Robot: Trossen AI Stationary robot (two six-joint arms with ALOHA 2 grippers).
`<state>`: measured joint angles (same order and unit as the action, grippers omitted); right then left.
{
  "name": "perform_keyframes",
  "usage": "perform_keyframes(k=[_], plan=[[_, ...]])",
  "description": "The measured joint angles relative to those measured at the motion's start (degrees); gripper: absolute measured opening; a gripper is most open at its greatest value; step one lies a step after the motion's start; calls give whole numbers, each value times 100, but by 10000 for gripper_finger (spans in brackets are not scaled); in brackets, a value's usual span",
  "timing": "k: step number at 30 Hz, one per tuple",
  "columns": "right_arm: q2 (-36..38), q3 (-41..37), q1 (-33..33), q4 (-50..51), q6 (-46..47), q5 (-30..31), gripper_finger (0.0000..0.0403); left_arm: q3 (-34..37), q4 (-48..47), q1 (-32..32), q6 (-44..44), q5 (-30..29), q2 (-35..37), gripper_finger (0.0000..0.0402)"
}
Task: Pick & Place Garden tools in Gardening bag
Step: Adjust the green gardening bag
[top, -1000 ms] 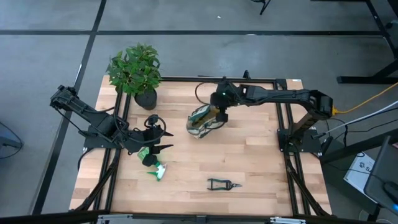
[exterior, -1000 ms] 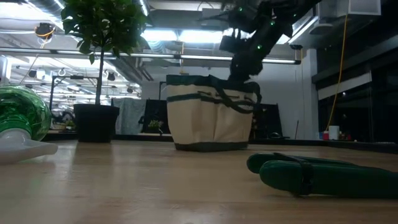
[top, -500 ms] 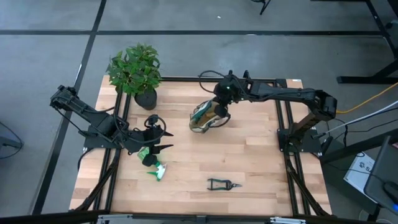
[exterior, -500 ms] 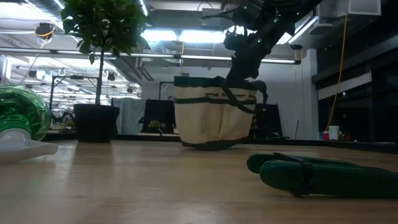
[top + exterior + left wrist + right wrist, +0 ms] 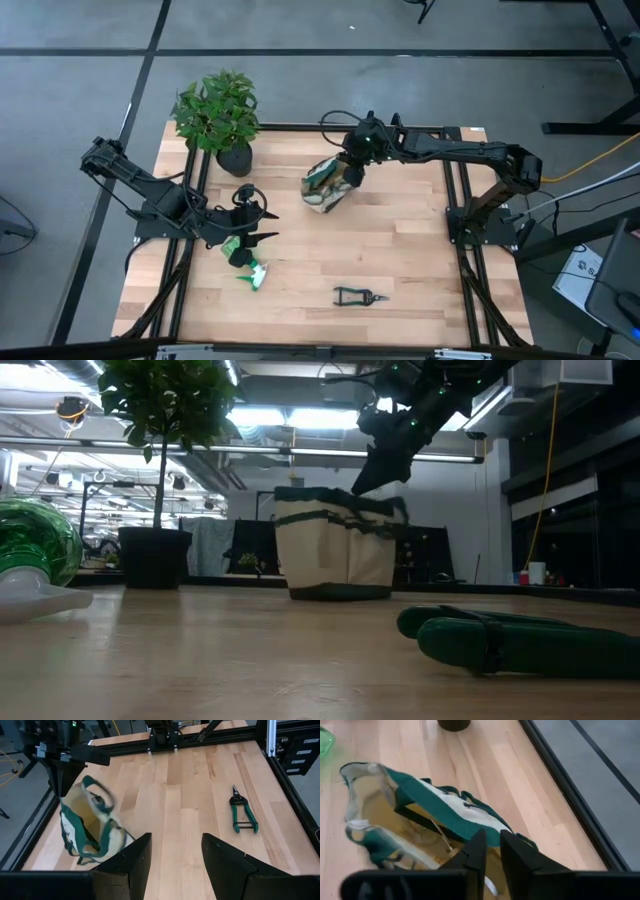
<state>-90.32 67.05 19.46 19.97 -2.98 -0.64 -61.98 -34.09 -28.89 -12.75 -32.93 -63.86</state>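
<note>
High view: pruning shears point(image 5: 359, 296) lie lengthwise left-to-right, tips right.

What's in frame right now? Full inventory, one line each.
Gardening bag: 1, cream with dark green trim, table's far middle, under the right gripper.
Pruning shears: 1, dark, table's near edge, lying flat.
Spray bottle: 1, bright green, near-left of table by the left gripper.
Potted plant: 1, leafy green in black pot, far-left corner.
Table: 1, light wood, black frame.
Left gripper: open, raised by the spray bottle.
Right gripper: just above the bag's rim.
</note>
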Motion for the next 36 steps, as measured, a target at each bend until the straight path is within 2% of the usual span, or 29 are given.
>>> perform_keyframes(k=[8,13,20,28,31,36], plan=[[9,0,4,-277,125,-5,133,0,-2,1,0,0,0,169],[208,66,-37,-151,218,-496,169,0,-2,1,0,0,0,169],[601,94,-265,-75,178,-1278,171,0,-1,1,0,-1,0,169],[549,94,-660,61,-965,-1310,170,0,-1,-2,0,0,0,169],[516,98,-734,7,-1561,-896,170,0,-2,-2,0,0,0,169],[472,96,-835,8,-1691,754,170,0,-1,-1,0,0,0,169]])
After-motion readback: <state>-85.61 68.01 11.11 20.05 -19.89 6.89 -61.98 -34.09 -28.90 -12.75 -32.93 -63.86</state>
